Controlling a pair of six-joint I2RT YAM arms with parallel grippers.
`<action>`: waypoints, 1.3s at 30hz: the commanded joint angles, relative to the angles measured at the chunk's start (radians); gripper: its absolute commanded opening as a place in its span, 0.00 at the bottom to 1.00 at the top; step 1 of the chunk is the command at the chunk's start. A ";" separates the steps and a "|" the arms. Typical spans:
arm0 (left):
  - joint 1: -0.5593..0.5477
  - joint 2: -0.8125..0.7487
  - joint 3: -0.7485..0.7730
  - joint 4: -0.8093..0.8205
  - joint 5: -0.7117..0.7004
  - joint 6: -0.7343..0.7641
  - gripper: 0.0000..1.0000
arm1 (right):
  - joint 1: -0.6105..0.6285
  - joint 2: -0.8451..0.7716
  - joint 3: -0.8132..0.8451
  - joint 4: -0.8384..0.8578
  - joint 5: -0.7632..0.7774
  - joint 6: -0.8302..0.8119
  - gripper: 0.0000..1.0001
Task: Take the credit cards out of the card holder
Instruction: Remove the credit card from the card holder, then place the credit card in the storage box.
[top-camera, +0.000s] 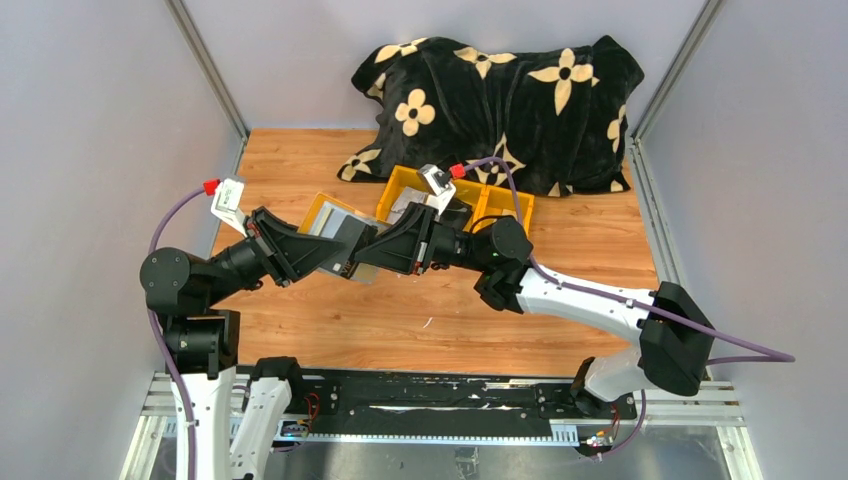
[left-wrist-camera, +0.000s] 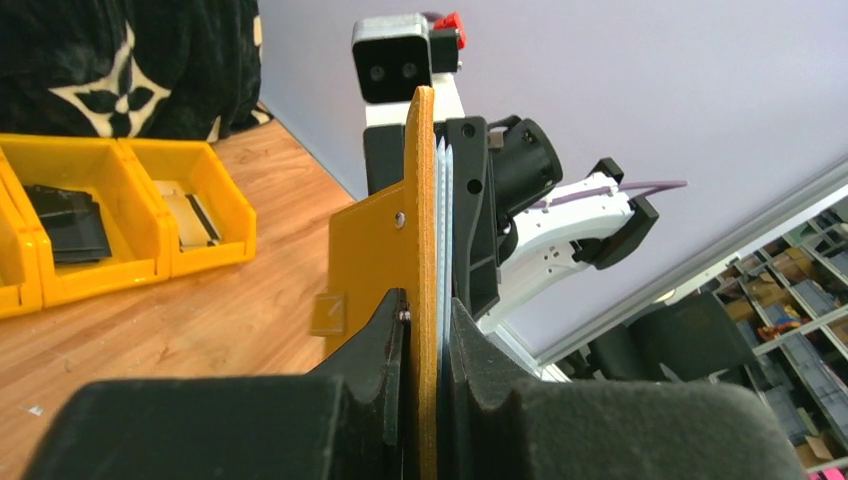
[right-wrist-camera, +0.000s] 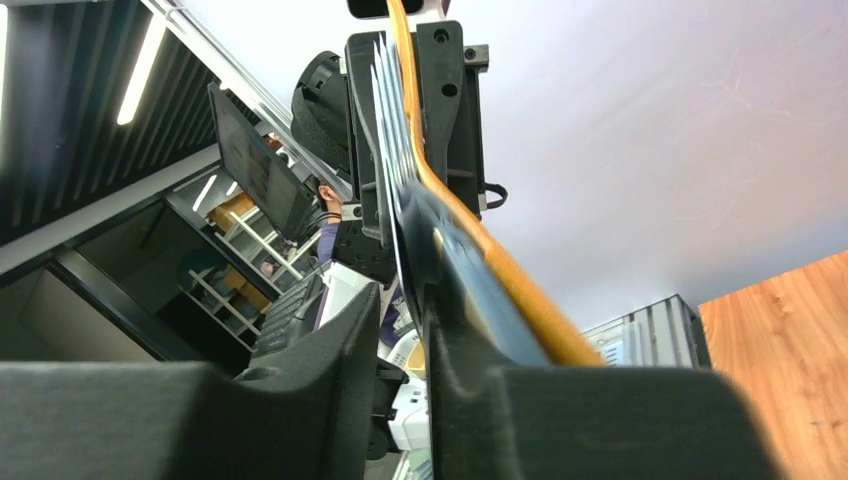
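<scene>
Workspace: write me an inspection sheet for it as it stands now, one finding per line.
Surface: wooden table, no spills seen.
Job's things: card holder held up off the table, seen edge-on in the left wrist view; pale credit cards lie against its yellow leaf, not yet out.
Clutter: yellow bin holding dark flat items; black flowered blanket at the far end.
Grippers: left gripper shut on the card holder; right gripper with jaws apart, astride the card edges.
Cables: left cable and right cable, both purple, loop clear of the holder.
Surroundings: plain grey walls, metal frame posts.
</scene>
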 joint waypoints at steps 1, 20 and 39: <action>-0.005 -0.012 0.039 -0.034 0.026 0.038 0.02 | -0.009 0.000 0.030 0.052 -0.004 0.003 0.18; -0.004 0.024 0.116 -0.083 0.020 0.112 0.07 | -0.197 -0.167 -0.175 -0.076 -0.127 -0.019 0.00; -0.005 0.022 0.176 -0.285 -0.027 0.348 0.06 | -0.597 0.192 0.269 -1.272 0.159 -0.710 0.00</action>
